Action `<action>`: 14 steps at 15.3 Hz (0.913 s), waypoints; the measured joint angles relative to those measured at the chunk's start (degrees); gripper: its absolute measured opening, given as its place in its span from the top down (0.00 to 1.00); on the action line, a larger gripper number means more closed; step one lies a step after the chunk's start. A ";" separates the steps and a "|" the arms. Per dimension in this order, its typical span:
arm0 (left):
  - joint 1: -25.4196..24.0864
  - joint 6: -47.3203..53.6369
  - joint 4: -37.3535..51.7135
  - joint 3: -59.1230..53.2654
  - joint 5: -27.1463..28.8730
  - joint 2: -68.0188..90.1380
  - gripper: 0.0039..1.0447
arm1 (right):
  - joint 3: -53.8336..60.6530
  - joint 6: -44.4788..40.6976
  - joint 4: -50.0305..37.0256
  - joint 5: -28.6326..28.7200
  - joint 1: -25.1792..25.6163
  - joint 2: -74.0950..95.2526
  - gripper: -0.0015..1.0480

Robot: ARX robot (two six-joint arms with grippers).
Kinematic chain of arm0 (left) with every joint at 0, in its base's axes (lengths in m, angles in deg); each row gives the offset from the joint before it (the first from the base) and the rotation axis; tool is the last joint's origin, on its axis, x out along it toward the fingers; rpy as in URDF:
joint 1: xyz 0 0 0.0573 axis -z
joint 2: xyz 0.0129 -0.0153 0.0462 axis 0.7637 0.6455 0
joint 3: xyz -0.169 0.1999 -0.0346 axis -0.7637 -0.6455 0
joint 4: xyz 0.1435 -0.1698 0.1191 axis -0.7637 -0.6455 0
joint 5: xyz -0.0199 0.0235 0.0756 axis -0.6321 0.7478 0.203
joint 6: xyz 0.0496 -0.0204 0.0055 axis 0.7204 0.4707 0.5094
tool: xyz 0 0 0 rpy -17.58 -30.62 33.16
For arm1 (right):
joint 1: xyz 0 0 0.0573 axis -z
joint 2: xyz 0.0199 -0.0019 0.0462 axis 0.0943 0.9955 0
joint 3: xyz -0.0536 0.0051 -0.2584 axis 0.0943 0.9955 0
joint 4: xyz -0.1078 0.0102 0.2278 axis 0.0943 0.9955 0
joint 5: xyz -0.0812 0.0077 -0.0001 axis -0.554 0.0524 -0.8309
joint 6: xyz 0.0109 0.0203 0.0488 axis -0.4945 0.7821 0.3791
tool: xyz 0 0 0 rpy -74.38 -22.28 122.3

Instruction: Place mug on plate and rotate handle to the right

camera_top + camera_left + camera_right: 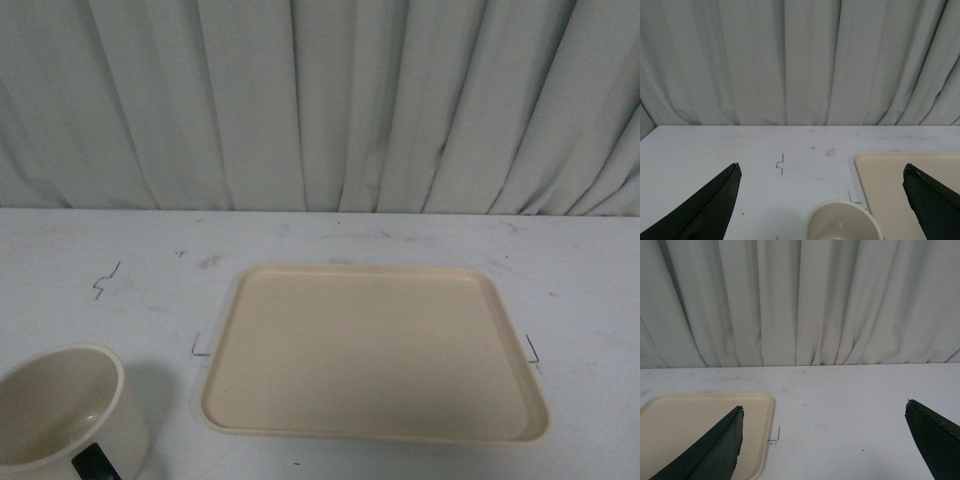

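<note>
The left gripper (821, 166) shows as two dark fingers (710, 210) rising from opposite corners of the frame, spread wide and holding nothing. In the gap between them, the frame's edge cuts off the cream mug (842, 222), so only its open rim and pale inside show. Just beside the mug lies a rounded corner of the beige plate (890, 190), partly hidden behind one finger. A small pen mark (780, 164) sits mid-frame on the white table (715, 150) — and beyond the table's far edge a pleated pale curtain (800, 60) fills the rest.

White scuffed table (90, 250): beige plate (375, 350) lying flat; mug (60, 400) upright left of plate, apart.
</note>
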 joint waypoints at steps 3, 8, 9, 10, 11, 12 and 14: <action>0.00 0.00 0.00 0.00 0.00 0.00 0.06 | 0.00 0.00 0.00 0.00 0.00 0.00 0.06; 0.00 0.02 0.00 0.00 0.00 0.00 0.06 | 0.00 0.00 0.02 0.00 0.00 0.00 0.06; 0.00 0.00 0.00 0.00 0.00 0.00 0.06 | 0.00 0.00 0.00 0.00 0.00 0.00 0.06; 0.00 0.00 0.00 0.00 0.00 0.00 0.06 | 0.00 -0.02 0.00 0.00 0.00 0.00 0.06; 0.00 0.00 0.00 0.00 0.00 0.00 0.06 | 0.00 0.00 0.02 0.00 0.00 0.00 0.06; 0.00 0.00 0.00 0.00 0.00 0.00 0.06 | 0.00 0.00 0.00 0.00 0.00 0.00 0.06; 0.00 0.00 0.00 0.00 0.00 0.00 0.06 | 0.00 0.00 0.00 0.00 0.00 0.00 0.06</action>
